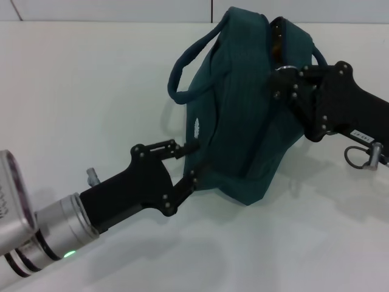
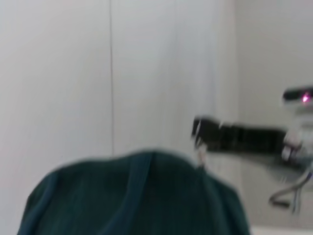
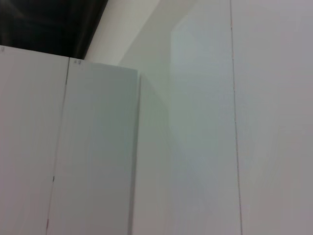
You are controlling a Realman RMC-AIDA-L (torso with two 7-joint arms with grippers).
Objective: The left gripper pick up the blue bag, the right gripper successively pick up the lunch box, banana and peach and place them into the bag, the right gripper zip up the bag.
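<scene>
Zipping looks like the step in hand: the bag (image 1: 243,128) stands on the white bench (image 1: 91,91), bulging, with no lunch box, banana or peach in sight, so they are probably inside. The right hand (image 1: 281,79) sits at the top seam, its fingers seemingly closed on the metal ring pull (image 1: 281,69), though the pinch itself is hard to make out. To do it well, draw the pull straight along the zipper line while the bag is braced. The left hand (image 1: 191,161) moves free by the bag's lower side, fingers partly apart with nothing between them. A short open stretch shows beyond the pull.
</scene>
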